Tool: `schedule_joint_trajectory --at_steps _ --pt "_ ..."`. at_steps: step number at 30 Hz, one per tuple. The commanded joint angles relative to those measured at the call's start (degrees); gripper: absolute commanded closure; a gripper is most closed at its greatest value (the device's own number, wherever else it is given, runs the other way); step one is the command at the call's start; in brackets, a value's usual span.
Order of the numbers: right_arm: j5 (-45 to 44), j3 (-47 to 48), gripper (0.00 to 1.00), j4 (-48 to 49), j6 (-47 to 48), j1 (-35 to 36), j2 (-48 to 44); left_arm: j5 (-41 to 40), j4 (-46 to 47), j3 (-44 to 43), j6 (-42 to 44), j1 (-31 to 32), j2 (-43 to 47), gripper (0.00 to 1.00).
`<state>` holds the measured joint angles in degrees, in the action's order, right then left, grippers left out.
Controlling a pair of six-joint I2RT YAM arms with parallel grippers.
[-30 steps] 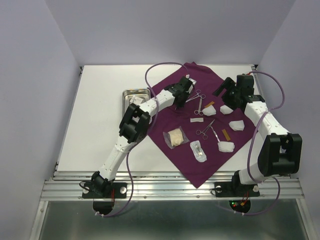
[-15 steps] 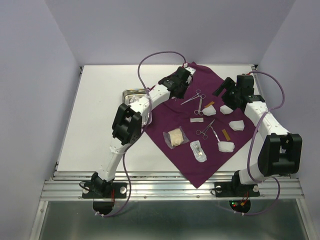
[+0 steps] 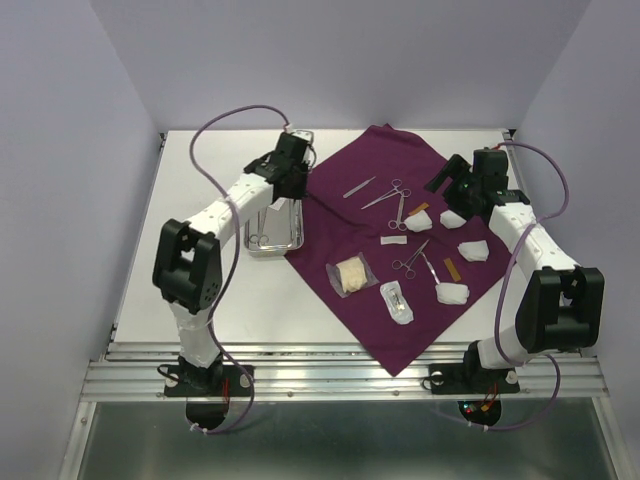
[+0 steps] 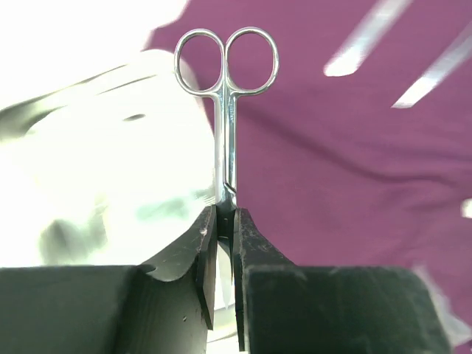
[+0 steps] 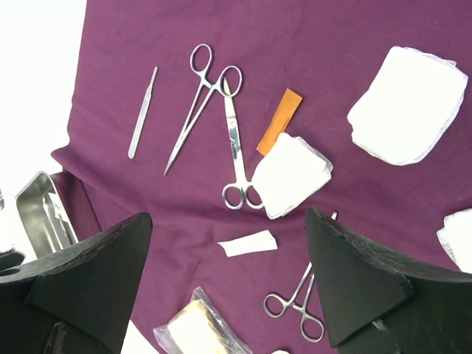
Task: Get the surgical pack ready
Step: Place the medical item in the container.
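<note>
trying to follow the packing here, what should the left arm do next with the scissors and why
Probably lower the left gripper toward the steel tray and let go there. Its jaws are shut on the blades of the scissors, ring handles pointing away, and it hangs near the tray's far end, just off the purple cloth.

Reaches far forward with the left arm [image 3: 232,203], elbow raised out to the left, left gripper [image 4: 225,221] pinched nearly closed on scissors [image 4: 226,103]. Holds the right arm [image 3: 530,245] bent forward, right gripper [image 5: 225,217] pointing down, jaws spread wide.
</note>
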<state>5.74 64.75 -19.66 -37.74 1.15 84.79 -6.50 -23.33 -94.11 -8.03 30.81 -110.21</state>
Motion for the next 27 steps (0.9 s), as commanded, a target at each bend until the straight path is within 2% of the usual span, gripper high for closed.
schedule_joint_trajectory --at_steps 1,9,18,19,22,23,24,27 --pt "1.7 -0.6 0.11 1.7 0.8 -0.4 -2.1 -0.9 4.1 9.6 -3.7 -4.3 11.3 1.00" --pt "2.7 -3.3 0.11 1.4 1.3 -0.4 -2.8 -3.1 6.3 21.7 -8.6 -6.8 14.9 1.00" --pt "3.1 -2.1 0.11 0.2 2.5 -0.4 -2.1 -8.1 9.2 26.2 -13.3 -7.1 12.9 1.00" --pt "3.2 -2.0 0.11 0.1 2.5 -0.4 -1.9 -8.7 8.9 26.2 -13.5 -7.1 12.7 0.76" --pt "3.2 -1.8 0.11 0.1 2.5 -0.4 -1.7 -9.6 8.0 25.9 -13.4 -7.1 12.7 0.35" --pt "3.3 -1.8 0.11 0.1 2.4 -0.4 -1.7 -9.2 7.8 25.7 -13.1 -7.1 12.9 0.27" --pt "3.3 -1.8 0.11 0.1 2.4 -0.4 -1.7 -9.1 7.8 25.6 -12.9 -7.1 12.9 0.24" --pt "3.2 -2.0 0.11 0.1 2.1 -0.4 -1.9 -7.9 7.2 23.9 -12.4 -6.9 13.5 0.24"
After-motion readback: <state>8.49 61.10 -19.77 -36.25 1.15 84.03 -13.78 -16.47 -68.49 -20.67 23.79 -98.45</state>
